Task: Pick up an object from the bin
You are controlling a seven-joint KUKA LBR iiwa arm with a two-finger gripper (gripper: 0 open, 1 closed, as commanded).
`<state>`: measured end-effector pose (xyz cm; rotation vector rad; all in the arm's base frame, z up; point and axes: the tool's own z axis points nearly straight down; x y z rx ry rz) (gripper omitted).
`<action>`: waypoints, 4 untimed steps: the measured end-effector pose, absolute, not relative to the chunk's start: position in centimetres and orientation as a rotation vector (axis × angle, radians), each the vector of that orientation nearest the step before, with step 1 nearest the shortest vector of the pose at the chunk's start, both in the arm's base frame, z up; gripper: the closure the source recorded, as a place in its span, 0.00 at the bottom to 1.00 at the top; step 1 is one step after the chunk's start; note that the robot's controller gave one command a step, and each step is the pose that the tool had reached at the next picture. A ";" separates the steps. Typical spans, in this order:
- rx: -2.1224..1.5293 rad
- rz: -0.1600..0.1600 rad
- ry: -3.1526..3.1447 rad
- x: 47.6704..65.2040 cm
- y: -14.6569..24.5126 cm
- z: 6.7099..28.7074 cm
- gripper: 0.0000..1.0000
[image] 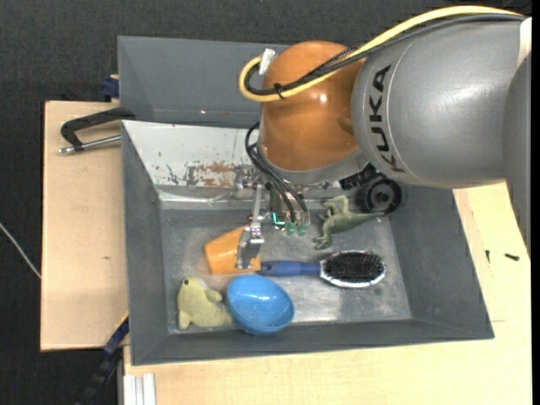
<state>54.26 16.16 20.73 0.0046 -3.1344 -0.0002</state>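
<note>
My gripper [249, 256] reaches down into the middle of the bin. Its lowest metal part sits at the right edge of an orange block-like thing [221, 252] and just above the left end of a blue-handled hairbrush [291, 268]. The brush lies flat, its black bristle head [355, 269] pointing right. A green toy dinosaur [341, 218] lies to the right of the gripper, partly under the arm. A blue egg-shaped thing [260, 305] rests in front of the gripper, near the front wall. Nothing shows held in the gripper.
A yellow-green plush animal [198, 304] lies in the front left corner, touching the blue egg. The arm and its orange wrist cover hang over the back and right of the bin and hide the floor there. The bin's back wall is scratched and rusty.
</note>
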 end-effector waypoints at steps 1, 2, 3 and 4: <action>-0.060 0.003 -3.136 54.2 11.5 10.5 0.00; -0.139 0.000 -3.144 54.7 13.2 7.5 0.00; -0.139 -0.005 -3.146 54.7 13.2 7.5 1.00; -0.070 -0.004 -3.155 56.1 10.3 20.9 1.00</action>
